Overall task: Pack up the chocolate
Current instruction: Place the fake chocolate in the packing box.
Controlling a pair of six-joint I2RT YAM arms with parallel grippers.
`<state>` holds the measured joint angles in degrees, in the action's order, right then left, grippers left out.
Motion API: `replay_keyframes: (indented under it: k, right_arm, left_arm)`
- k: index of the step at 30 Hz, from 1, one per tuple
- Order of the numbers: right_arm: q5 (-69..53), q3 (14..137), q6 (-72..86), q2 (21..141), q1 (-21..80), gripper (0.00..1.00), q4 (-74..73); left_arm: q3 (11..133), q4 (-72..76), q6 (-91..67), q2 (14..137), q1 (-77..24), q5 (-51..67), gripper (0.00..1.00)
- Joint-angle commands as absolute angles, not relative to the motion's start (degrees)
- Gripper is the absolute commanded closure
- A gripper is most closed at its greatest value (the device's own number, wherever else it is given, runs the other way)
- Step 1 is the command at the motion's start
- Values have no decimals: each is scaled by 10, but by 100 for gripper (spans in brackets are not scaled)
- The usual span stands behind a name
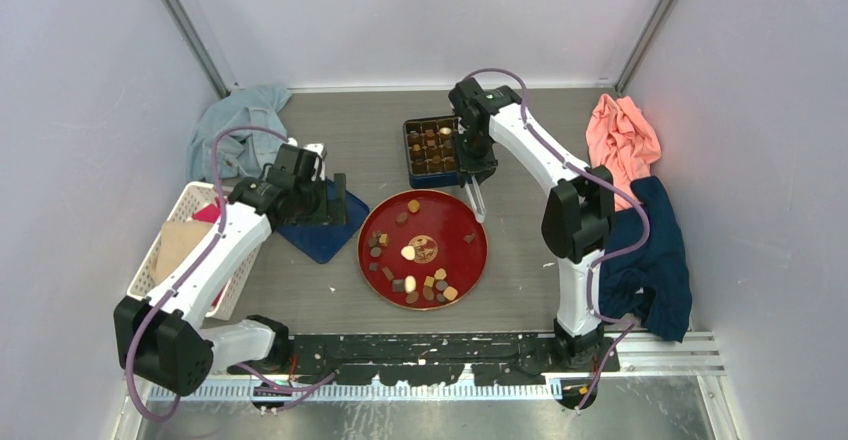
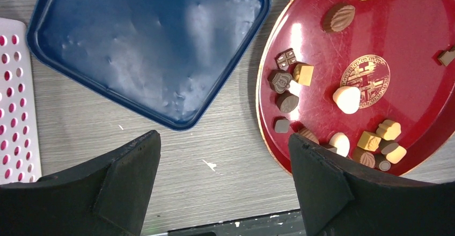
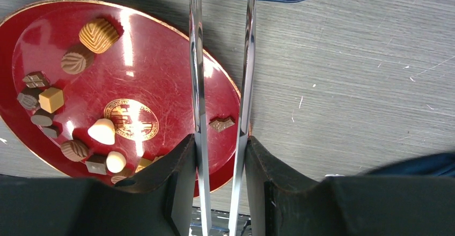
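The fingers of the left gripper are spread wide, with nothing between them. They are seen above bare table, between the blue lid and the red plate. The left arm is folded at its elbow near the table's near left corner. Its forearm is extended up and rightwards, and the wrist is held over the lid's edge.

The fingers of the right gripper are pressed against the outer sides of a pair of metal tongs, which are gripped between them. The blades are parted. Their tips are cut off by the top edge of the right wrist view, so what lies at them cannot be told. The right arm is raised from its base to a high elbow, then stretched leftwards and away. The gripper is held at the right side of the blue box, with the tongs just beside the plate's far right rim.

The chocolate is found in two places. Loose pieces are scattered on the plate, mostly along its left and near sides, and one small dark piece is seen under the gap between the blades. Other pieces are set in the box's compartments.

A gold emblem is printed at the plate's centre; its design cannot be read as text
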<state>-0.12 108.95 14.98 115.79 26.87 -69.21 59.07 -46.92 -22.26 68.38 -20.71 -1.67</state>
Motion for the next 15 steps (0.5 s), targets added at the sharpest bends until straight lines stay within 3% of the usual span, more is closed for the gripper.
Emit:
replay_keyframes:
  k: [1, 15]
  right_arm:
    - [-10, 1104, 153, 1129, 263, 83, -670]
    - [-10, 1092, 198, 1117, 244, 82, -659]
  left_arm:
    - [609, -438, -213, 680, -203, -47, 11]
    - [703, -389, -232, 804, -198, -4, 10]
